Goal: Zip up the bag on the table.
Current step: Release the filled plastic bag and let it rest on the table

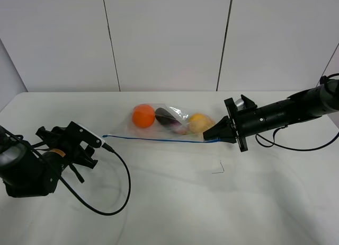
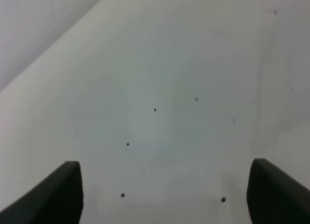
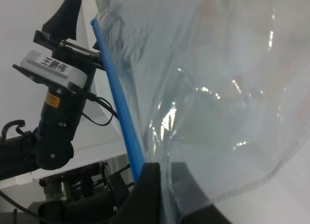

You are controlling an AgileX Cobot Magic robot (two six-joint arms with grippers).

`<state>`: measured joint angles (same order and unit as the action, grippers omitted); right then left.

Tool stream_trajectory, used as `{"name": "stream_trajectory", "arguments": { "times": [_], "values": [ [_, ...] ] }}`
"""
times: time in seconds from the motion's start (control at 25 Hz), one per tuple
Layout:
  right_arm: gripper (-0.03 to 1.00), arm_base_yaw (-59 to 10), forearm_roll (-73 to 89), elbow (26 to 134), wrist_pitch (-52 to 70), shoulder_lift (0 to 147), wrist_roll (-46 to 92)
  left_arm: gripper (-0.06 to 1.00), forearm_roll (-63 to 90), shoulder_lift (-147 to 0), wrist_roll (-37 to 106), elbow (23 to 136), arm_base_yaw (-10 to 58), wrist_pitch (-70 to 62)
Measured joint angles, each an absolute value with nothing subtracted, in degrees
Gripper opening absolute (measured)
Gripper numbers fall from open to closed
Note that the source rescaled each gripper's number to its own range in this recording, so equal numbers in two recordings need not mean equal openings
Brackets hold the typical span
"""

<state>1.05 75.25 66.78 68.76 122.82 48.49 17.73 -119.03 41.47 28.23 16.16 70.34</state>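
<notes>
The clear bag [image 1: 175,124] lies on the white table [image 1: 175,202], holding an orange [image 1: 143,116], a dark eggplant [image 1: 167,117] and a yellow fruit [image 1: 199,122]. Its blue zip strip [image 1: 159,139] runs along the near edge. My right gripper [image 1: 210,136] is shut on the strip's right end; the right wrist view shows its fingers [image 3: 150,185] pinching the strip [image 3: 118,103] and the plastic [image 3: 208,88]. My left gripper [image 1: 63,141] sits left of the strip's free end, apart from it. In its own view that gripper [image 2: 164,185] is open over bare table [image 2: 160,88].
A black cable [image 1: 123,184] loops from the left arm across the near table. Another cable [image 1: 296,147] hangs under the right arm. A small mark [image 1: 218,168] lies in front of the bag. White wall panels [image 1: 169,38] stand behind the table's far edge.
</notes>
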Motion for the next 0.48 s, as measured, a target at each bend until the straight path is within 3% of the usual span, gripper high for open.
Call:
{"name": "stream_trajectory", "arguments": {
  "times": [0.48],
  "values": [
    [0.0,1.0,75.2,66.8,68.8,122.8,48.4,1.0,25.0,-119.0,10.4,28.2,16.2,70.3]
  ]
}}
